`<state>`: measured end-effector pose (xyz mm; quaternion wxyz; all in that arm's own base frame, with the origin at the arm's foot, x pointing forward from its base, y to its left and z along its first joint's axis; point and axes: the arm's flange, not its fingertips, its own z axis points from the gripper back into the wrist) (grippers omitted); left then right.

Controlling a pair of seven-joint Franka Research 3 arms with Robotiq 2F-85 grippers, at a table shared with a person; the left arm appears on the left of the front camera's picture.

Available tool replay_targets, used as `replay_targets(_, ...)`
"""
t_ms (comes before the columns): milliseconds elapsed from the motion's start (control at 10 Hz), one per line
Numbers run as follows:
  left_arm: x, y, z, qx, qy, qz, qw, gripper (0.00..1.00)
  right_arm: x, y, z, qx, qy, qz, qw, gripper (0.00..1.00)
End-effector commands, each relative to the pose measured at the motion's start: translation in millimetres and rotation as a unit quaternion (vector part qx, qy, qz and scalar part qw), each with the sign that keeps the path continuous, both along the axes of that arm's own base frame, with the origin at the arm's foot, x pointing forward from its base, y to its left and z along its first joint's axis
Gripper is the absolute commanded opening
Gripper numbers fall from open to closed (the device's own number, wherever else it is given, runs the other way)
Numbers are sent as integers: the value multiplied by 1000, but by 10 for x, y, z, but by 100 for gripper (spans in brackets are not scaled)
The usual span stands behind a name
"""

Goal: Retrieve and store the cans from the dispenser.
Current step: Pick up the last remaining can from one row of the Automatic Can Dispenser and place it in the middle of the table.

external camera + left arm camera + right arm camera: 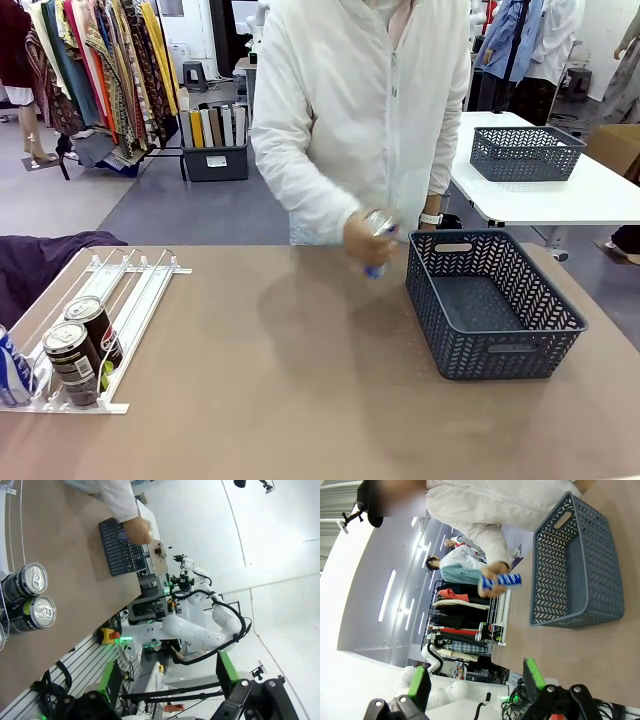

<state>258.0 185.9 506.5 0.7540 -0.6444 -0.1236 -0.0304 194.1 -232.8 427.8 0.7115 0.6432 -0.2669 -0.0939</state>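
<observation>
Person (362, 60): white zip jacket (330, 150), wristwatch (431, 218); left claw (170, 675) black, green pads (227, 666).

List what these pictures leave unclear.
- Front view: the blue can in the person's hand is motion-blurred, so its print is unreadable.
- Front view: a second blue can in the dispenser is cut off by the left edge.
- Left wrist view: labels on the dark cans are too foreshortened to read.

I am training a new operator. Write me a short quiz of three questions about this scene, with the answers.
1. True or false: the dark grey basket already has something inside.
2. What colour is the can in the person's hand? A) blue B) brown C) green
3. How many dark cans sit in the white dispenser?
Key: 1 false; 2 A; 3 two.
</observation>
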Motion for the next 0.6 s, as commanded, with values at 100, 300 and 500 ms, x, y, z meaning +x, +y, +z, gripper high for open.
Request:
replay_targets(100, -23, 2, -5, -1, -10, -8, 1000, 100, 22, 18, 37, 4, -17, -4, 1000, 100)
replay_targets(300, -23, 2, -5, -1, -10, -8, 1000, 100, 22, 18, 37, 4, -17, -4, 1000, 100)
replay_targets(500, 69, -219, 80, 145, 70, 22, 987, 100, 22, 18, 37, 4, -17, -4, 1000, 100)
